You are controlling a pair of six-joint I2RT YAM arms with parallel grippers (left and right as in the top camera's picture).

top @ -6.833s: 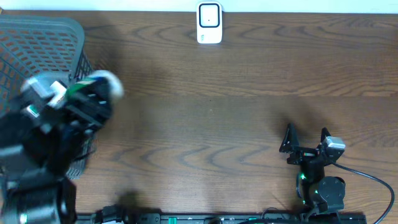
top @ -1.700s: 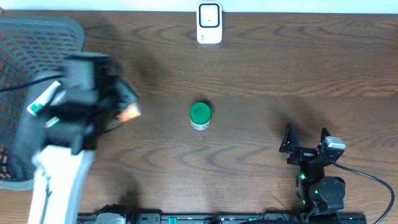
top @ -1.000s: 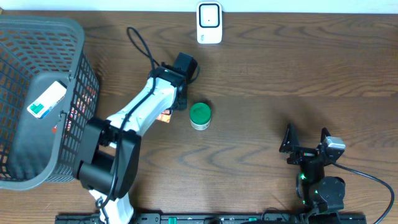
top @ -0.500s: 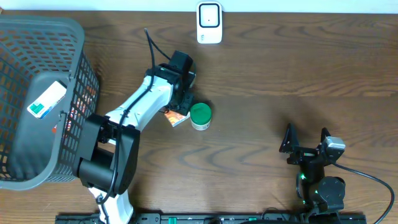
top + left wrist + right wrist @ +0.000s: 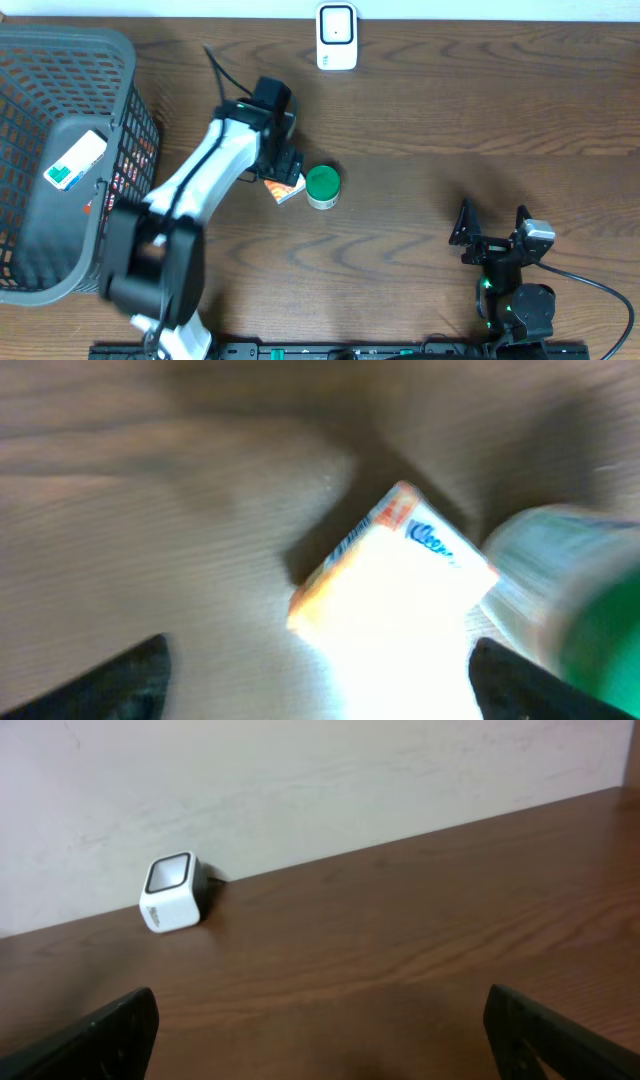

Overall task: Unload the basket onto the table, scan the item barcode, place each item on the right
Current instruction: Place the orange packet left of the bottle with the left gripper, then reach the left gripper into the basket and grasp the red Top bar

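A small white and orange box (image 5: pixel 284 189) lies flat on the wooden table, touching a green-lidded tub (image 5: pixel 322 186) on its right. My left gripper (image 5: pixel 283 166) hovers just behind the box with jaws wide and nothing in them. In the left wrist view the box (image 5: pixel 395 575) lies ahead of the open left gripper (image 5: pixel 320 695), and the tub (image 5: pixel 580 610) is at the right, blurred. The white barcode scanner (image 5: pixel 337 37) stands at the table's far edge; it also shows in the right wrist view (image 5: pixel 172 892). My right gripper (image 5: pixel 493 222) rests open at the near right, empty.
A grey mesh basket (image 5: pixel 120 50) fills the far left and holds a white and teal box (image 5: pixel 75 160) plus other packets. A black cable (image 5: pixel 590 285) runs from the right arm's base. Bare wood lies between the tub and the right gripper.
The left gripper has opened and let go of the orange box beside the green tub. Its arm has drawn back a little to the left.
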